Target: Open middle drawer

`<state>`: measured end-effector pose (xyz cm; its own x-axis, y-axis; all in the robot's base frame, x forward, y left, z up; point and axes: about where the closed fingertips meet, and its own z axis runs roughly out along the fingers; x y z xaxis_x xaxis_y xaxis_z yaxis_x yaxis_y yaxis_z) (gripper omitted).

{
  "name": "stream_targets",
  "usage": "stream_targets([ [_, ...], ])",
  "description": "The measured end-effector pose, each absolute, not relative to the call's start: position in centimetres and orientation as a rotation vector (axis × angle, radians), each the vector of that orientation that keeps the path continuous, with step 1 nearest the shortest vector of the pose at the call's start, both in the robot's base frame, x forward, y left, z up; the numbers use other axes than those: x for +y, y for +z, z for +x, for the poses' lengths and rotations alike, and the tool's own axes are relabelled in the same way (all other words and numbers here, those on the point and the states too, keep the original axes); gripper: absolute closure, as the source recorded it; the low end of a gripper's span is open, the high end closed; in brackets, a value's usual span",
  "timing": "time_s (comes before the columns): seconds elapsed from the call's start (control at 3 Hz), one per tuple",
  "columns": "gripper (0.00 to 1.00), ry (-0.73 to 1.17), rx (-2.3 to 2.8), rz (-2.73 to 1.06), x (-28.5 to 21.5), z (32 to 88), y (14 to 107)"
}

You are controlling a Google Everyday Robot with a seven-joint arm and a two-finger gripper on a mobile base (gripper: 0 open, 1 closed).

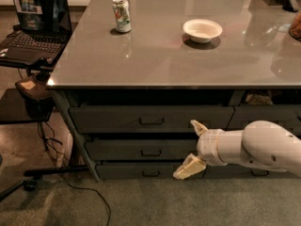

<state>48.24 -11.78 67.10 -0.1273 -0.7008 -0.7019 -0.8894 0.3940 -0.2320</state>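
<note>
Currently: gripper [186, 149], lower right of centre, jaws apart; middle drawer [117, 149] handle [151, 153] just left, lying horizontal.

At lower centre, the cream two-finger gripper [193, 147], fingers spread, is held just right of the handle [151, 152] of the dark grey middle drawer [117, 149]; open carpet [141, 202] is left below, black cables [101, 194] lower left.

No text readable, can [122, 14] label blurred, laptop [40, 13] screen illegible, gripper [185, 149] low at the right end of the middle drawer [122, 149], fingers spread apart
</note>
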Motion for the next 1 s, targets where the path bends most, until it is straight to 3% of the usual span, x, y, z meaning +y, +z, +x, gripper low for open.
stream_targets([
  [0.67,0.0,0.467,2.014,-1.289,-10.2,48.9,54.8],
  [1.0,0.0,0.494,2.022,-1.282,-9.9,48.5,53.6],
])
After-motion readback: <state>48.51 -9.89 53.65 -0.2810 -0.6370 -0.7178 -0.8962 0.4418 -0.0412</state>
